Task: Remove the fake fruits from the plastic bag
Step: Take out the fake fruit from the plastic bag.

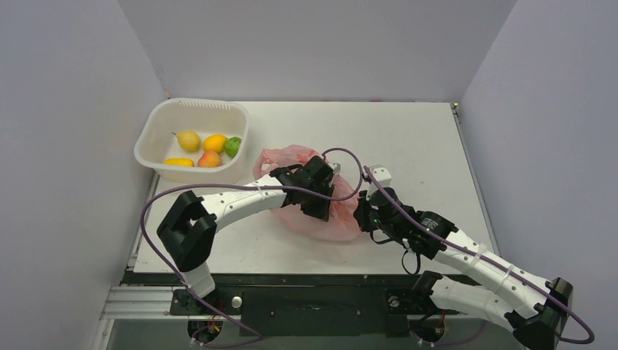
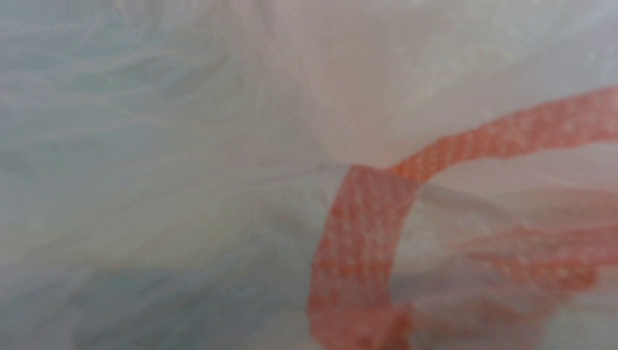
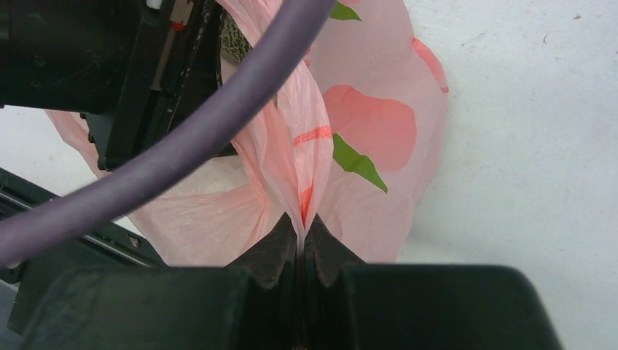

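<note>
starting at the upper left of the top view, the white basin (image 1: pixel 197 103) already holds five fake fruits (image 1: pixel 214 143), so judge the emptying well along. whether any remain bagged you cannot see for sure. at mid frame the plastic bag (image 1: pixel 290 155) lies crumpled on the worktop (image 1: pixel 415 138), with your left claw (image 1: pixel 319 209) sunk into it. the left wrist view gives only blurred pale film and a red-orange printed band against the lens, so you cannot tell if that claw, now nearly shut, has anything. just right of it, the right claw (image 3: pixel 300 244) is pressed together on a raised fold of pink film at the bag's lower right edge.

to do this step well, have the right claw hold that fold firm and high so the film draws taut, and work the left claw slowly. thin film drags and can get pinched along with a fruit. a mottled green patch at the top of the right wrist view, beside the left claw's body, may be a fruit, but too little shows.

the bag's long axis runs upper left to lower right in the top view. which end is the mouth you cannot tell.
</note>
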